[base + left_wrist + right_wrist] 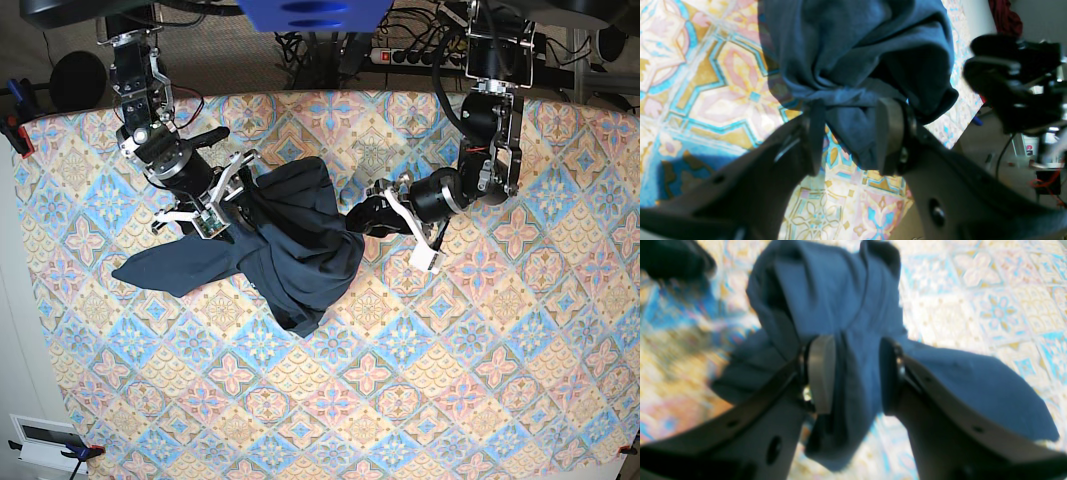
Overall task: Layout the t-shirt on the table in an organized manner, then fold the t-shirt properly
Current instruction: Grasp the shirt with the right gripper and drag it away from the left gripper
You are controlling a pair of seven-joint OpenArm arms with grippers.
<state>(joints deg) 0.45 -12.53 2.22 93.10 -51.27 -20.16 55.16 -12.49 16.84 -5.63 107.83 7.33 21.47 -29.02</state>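
I see the dark navy, soft cloth t-shirt [295, 250] bunched in a rumpled heap on the upper left part of the table [480, 360], a large surface under a cloth of diamond tiles with floral medallions in pink, light blue and cream. One flat flap of the cloth trails out to the left across the tiles, ending in a point, while the thicker, folded mass hangs toward the middle of the table with a lobe pointing down. The shirt is far from flat: deep creases and overlapping folds show in both wrist views.

My right gripper [853, 373] has its two fingers part open above the navy cloth, holding nothing. My left gripper [850, 136] likewise holds no fabric between its part-open fingers, with the cloth ballooning beyond them and the patterned tiles visible below.

In the base view the two arms stand on either side of the heap, close together. The far table edge runs just behind both arms; the left edge lies near the trailing flap. The whole lower half and the right side of the table show bare tiles.
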